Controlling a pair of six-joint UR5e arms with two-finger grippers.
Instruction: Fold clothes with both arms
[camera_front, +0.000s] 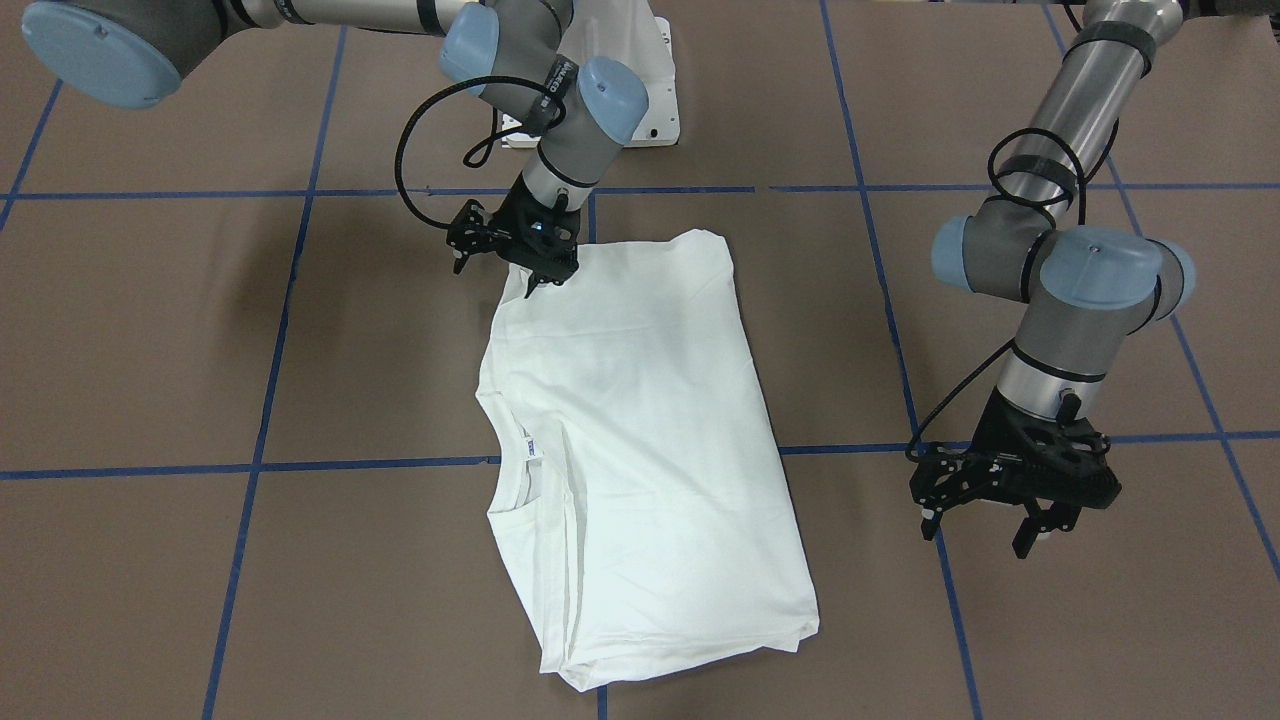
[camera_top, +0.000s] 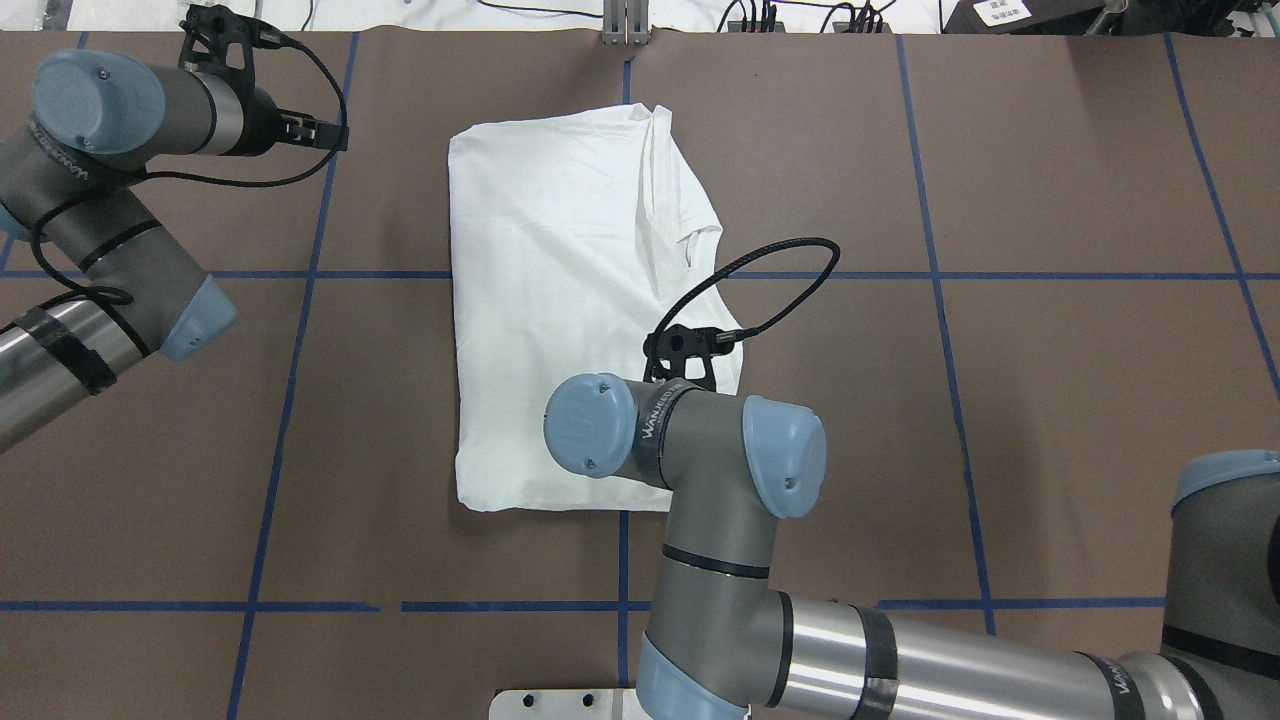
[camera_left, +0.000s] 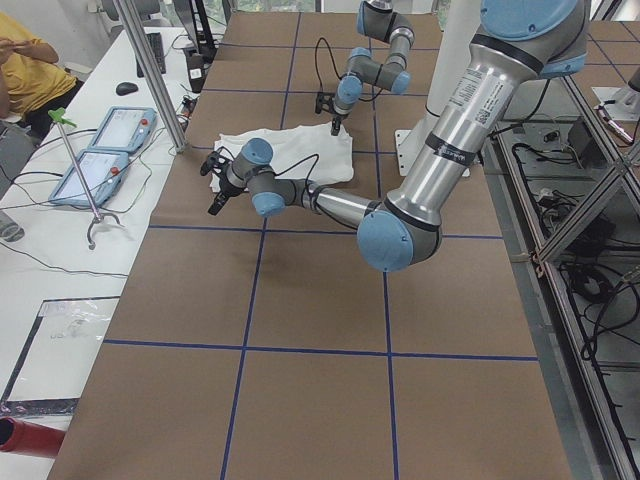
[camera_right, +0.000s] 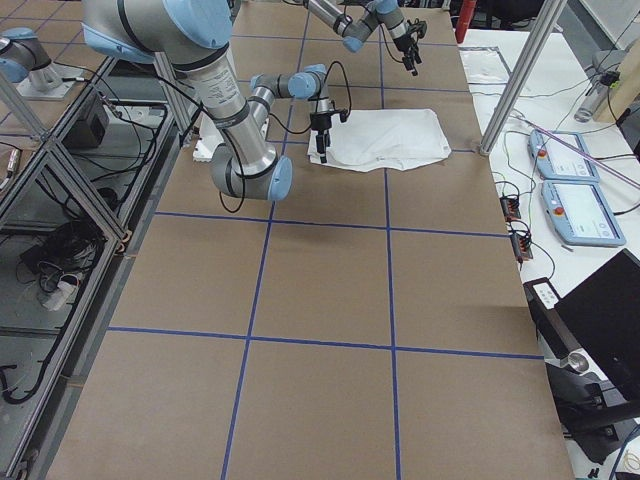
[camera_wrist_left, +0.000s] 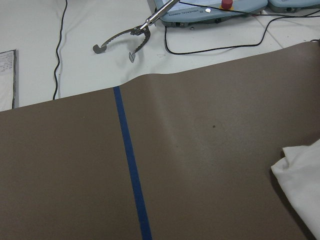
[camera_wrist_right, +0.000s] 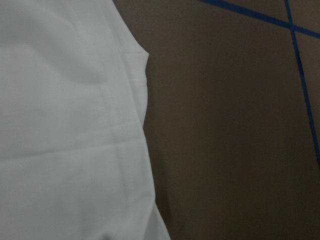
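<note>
Shirt (camera_top: 550, 300): white, folded into a rough oblong, lying flat on the brown counter (camera_top: 1000, 400) with its blue tape grid. The edge toward the left hand (camera_front: 1045, 535) is a plain straight fold. The edge toward the right hand (camera_front: 540, 280) shows stacked layers and the ribbed neck (camera_front: 505, 470) with its small label (camera_front: 529, 447).

Left arm (camera_front: 1070, 330): bent at the elbow, wrist turned down. The hand hangs above bare counter, well apart from the shirt, holding nothing, with its fingers standing apart.

Right arm (camera_top: 720, 480): reaches across the shirt with the hand angled down at the shirt corner closest to the robot. Fingertips are at the cloth edge. They are apart, not pinching the cloth.
</note>
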